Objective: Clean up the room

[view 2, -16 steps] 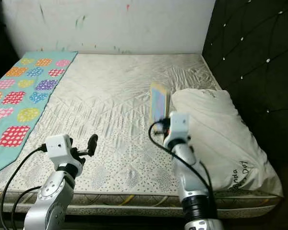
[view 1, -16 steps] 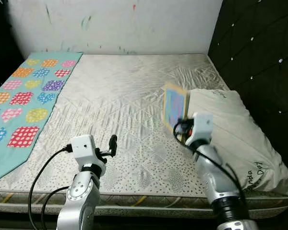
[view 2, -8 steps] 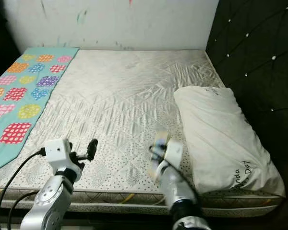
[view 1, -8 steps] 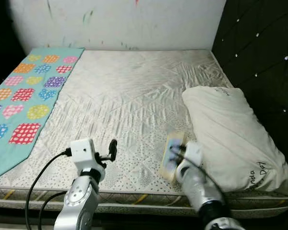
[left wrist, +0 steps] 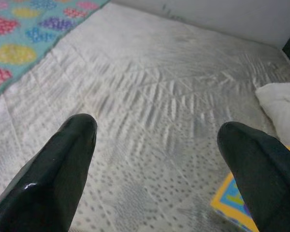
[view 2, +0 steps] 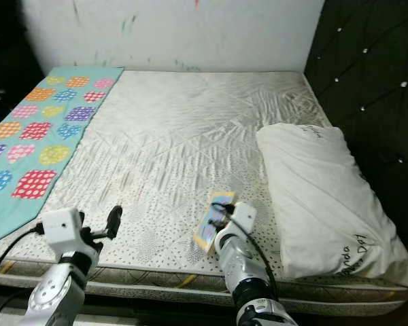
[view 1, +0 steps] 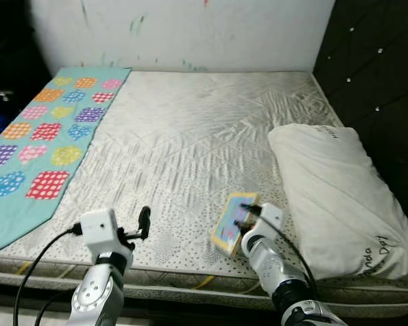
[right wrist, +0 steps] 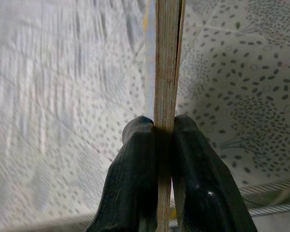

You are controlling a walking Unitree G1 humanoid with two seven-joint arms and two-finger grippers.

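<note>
A thin board book [view 1: 230,221] with a blue and yellow cover is held on edge just above the front part of the mattress [view 1: 190,136], left of the pillow. My right gripper [right wrist: 157,145] is shut on its right-hand edge; the wrist view shows both fingers [right wrist: 135,169] pressed against the book's sides [right wrist: 166,58]. My left gripper [view 1: 144,221] hovers open over the front left of the mattress with nothing between its fingers [left wrist: 67,159]. The book's corner [left wrist: 232,203] lies beyond them in the left wrist view.
A white pillow [view 1: 340,183] lies along the right side of the bed beside a dark tufted headboard [view 1: 387,75]. A teal blanket with coloured dotted patches [view 1: 41,136] covers the left edge. A white wall [view 1: 190,27] stands behind the bed.
The right gripper has brought the book down and toward the bed's front edge, from beside the pillow's top. The camera has shifted a little. The left gripper has moved slightly.
</note>
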